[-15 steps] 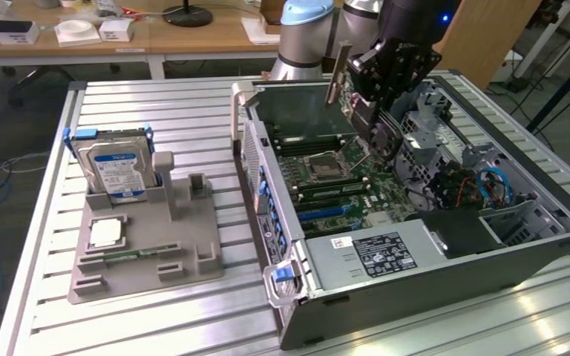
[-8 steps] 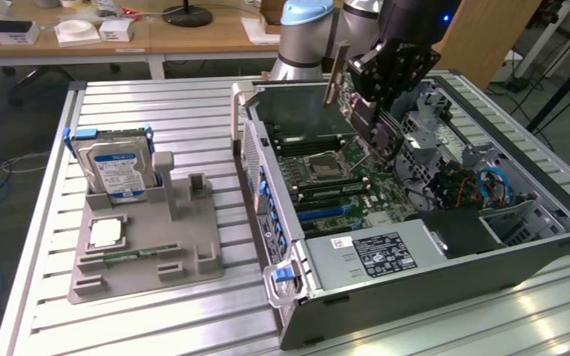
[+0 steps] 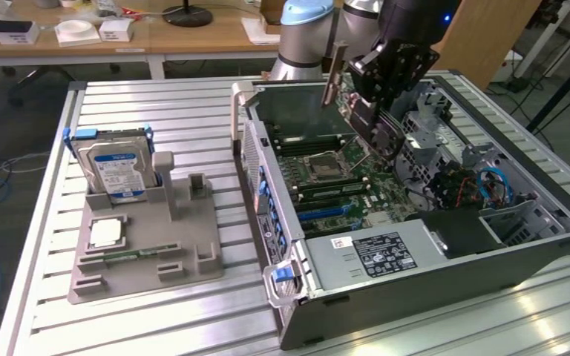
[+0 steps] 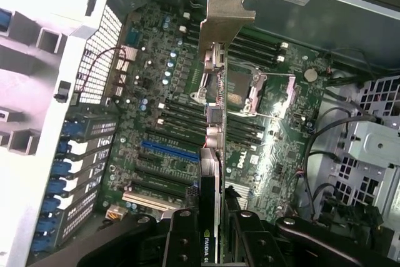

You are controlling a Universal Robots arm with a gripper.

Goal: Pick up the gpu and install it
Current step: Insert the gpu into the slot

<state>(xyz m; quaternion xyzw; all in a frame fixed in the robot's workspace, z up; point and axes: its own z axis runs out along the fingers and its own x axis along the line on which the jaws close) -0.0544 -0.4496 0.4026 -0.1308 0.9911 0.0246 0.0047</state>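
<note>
Black pincer [image 4: 211, 232] jaws are partly closed and clamp the gpu [image 4: 212, 179] by its two flat faces. In the wrist view the card runs edge-on away from the jaws, with its silver bracket [image 4: 230, 14] at the far end.

In the exterior view the gpu hangs tilted inside the open side of the computer case [image 3: 433, 285]. It is above the motherboard [image 4: 156, 110] and, as far as I can judge, touches nothing on it. The blue slot [image 4: 169, 151] and the other expansion slots lie to one side of the card's edge, and none of them has the card in it.

On the tabletop [image 3: 166, 319], towards the exterior view's left of the case, a grey holder [image 3: 146, 259] carries the blue-labelled hard drive [image 3: 116, 169] upright.

The pick-up looks done: the card is lifted and has been brought over the board. The install is not yet done, since the card is neither lined up with a slot nor pressed into one.
</note>
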